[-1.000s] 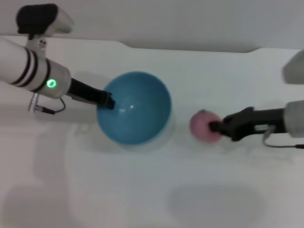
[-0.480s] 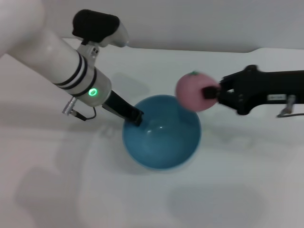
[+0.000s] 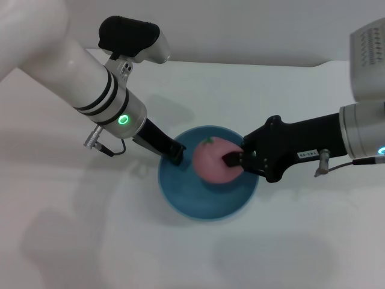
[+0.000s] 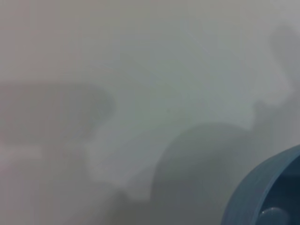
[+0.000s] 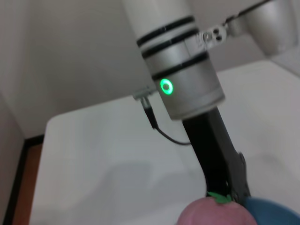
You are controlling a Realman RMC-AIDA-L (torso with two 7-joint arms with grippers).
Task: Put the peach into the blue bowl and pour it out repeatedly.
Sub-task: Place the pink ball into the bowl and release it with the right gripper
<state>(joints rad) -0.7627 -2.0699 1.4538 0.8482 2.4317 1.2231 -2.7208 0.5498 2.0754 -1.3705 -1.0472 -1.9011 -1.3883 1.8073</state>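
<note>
Over the blue bowl on the white tabletop, right tool pinching the peach, fruit held just inside the rim, green stem up. At the bowl's left edge, left tool clamped on the rim, holding the bowl.

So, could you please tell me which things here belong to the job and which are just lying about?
In the job:
- small round pinkish-red peach, held by the right gripper
- round light-blue bowl, gripped at its rim by the left gripper

Lying about:
- nothing but the white table
</note>
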